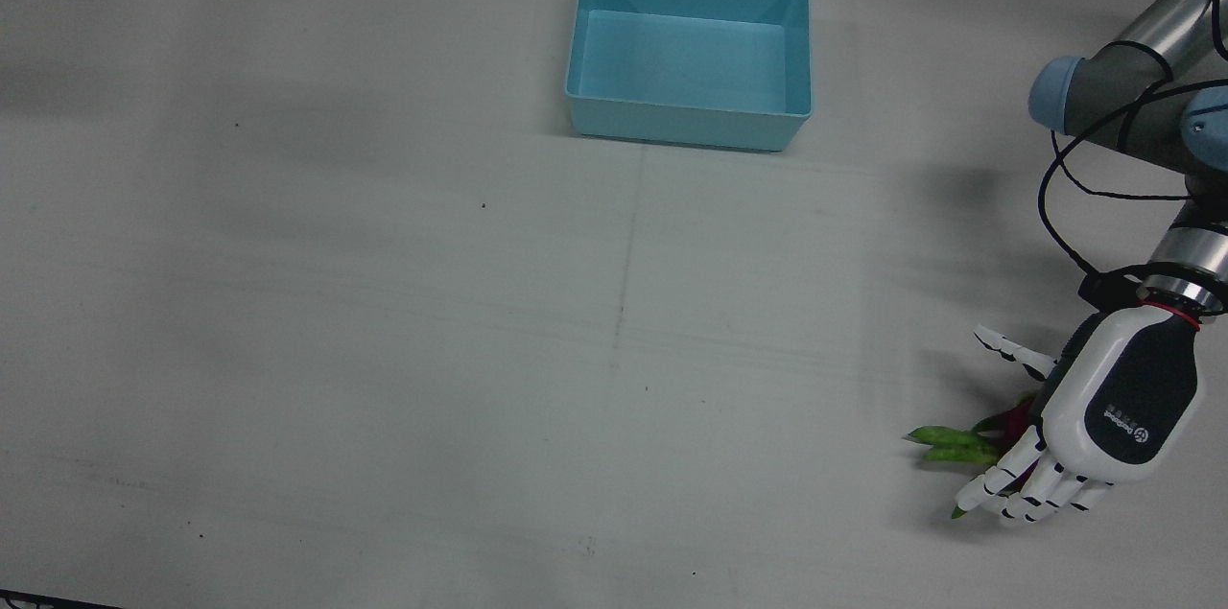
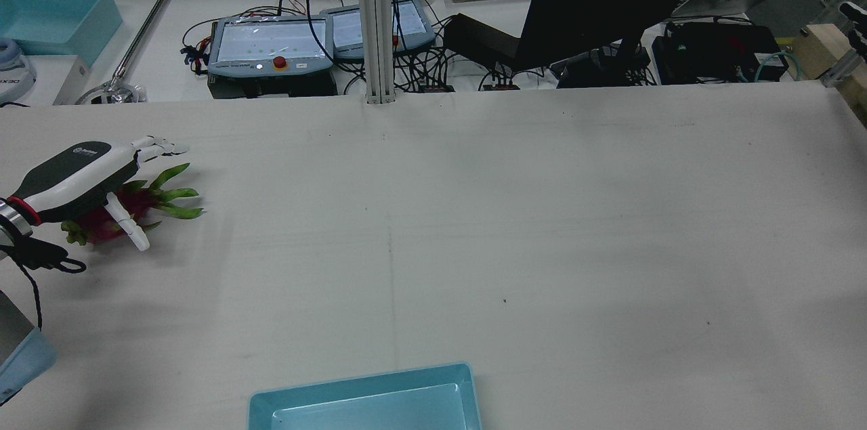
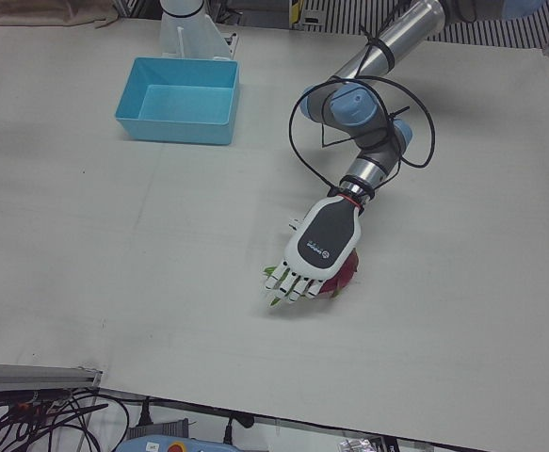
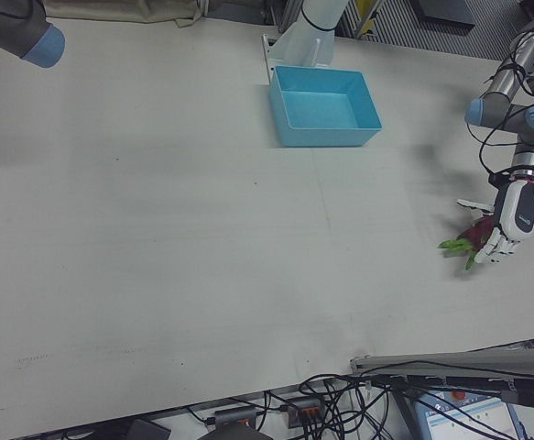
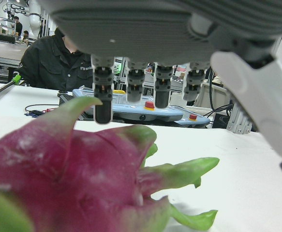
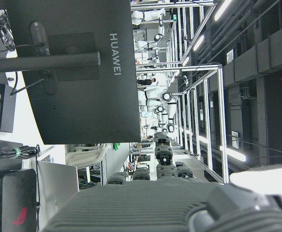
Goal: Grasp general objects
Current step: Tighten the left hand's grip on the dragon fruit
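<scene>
A pink dragon fruit [image 1: 1015,418] with green leaf tips lies on the white table near the front edge, on the robot's left side. My left hand [image 1: 1113,408] hovers palm-down right over it, fingers slightly curled downward, holding nothing. In the rear view the hand [image 2: 74,173] covers the fruit [image 2: 101,225] from above. The left hand view shows the fruit [image 5: 82,179] close below the fingertips [image 5: 102,104], which are not closed on it. My right hand shows only in its own view [image 6: 160,203], raised, with nothing in it.
A light blue empty bin [image 1: 686,118] stands at the robot's side of the table, mid-width. A black monitor [image 2: 609,3], control pendants [image 2: 271,44] and cables sit beyond the table's operator side. The right arm's elbow [image 4: 28,32] is high at the table's far corner.
</scene>
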Robot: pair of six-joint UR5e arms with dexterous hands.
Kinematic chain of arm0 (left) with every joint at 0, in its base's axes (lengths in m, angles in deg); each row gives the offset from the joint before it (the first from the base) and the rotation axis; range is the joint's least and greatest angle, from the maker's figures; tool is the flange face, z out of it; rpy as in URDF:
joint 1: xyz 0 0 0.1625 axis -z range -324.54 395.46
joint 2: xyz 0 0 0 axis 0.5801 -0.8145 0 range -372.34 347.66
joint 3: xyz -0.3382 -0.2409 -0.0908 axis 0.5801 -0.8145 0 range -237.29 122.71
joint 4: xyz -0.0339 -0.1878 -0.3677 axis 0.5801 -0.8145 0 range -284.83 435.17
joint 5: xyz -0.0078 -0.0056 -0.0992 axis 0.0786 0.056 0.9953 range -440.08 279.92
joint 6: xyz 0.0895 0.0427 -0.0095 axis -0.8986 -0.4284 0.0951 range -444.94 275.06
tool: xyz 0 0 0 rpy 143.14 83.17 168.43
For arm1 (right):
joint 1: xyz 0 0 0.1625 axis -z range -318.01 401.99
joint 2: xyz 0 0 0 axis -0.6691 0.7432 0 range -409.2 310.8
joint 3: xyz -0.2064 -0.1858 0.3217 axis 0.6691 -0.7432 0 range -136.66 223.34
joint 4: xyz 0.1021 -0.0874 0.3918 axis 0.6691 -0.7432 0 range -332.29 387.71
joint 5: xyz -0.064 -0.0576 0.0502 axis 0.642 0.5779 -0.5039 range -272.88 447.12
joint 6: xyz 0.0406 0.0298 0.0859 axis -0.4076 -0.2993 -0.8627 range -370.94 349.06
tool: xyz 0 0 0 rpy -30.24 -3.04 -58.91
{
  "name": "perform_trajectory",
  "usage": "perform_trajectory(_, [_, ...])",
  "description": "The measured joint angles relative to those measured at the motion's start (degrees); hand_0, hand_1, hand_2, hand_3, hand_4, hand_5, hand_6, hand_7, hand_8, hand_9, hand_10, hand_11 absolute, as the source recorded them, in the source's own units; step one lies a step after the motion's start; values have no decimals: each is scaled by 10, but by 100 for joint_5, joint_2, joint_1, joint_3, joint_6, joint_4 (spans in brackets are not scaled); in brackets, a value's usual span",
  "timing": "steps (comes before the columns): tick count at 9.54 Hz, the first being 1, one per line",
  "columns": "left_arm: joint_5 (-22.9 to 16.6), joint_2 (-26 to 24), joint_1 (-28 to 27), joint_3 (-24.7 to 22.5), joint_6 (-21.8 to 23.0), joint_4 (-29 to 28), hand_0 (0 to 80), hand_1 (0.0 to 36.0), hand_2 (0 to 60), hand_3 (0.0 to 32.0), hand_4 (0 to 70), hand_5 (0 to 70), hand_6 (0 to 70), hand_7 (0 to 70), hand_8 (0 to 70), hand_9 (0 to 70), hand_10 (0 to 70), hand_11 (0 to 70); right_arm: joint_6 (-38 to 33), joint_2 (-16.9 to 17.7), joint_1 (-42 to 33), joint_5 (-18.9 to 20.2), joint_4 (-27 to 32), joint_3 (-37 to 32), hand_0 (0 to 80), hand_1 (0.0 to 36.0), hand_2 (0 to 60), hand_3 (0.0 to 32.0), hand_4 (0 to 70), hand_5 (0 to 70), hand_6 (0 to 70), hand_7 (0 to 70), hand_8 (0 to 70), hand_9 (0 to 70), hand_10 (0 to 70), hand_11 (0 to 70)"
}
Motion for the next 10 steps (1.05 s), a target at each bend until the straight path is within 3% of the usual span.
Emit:
perform_trajectory(4, [-54, 21, 17, -34, -77, 110, 468, 118, 73, 320, 0, 78, 0, 152, 0, 16, 0, 0, 0, 0, -2, 0, 0, 0, 0, 0, 0, 0, 0, 0, 0, 0, 0, 0, 0, 0])
perform_trajectory(7, [-52, 39, 5, -25, -486, 208, 472, 136, 104, 320, 0, 71, 0, 132, 0, 12, 0, 0, 0, 0, -2, 0, 0, 6, 0, 0, 0, 0, 0, 0, 0, 0, 0, 0, 0, 0])
perform_trajectory(10, [-52, 47, -26, 28, -823, 283, 470, 133, 119, 320, 0, 76, 0, 159, 17, 17, 0, 0, 0, 0, -2, 0, 0, 1, 0, 0, 0, 0, 0, 0, 0, 0, 0, 0, 0, 0])
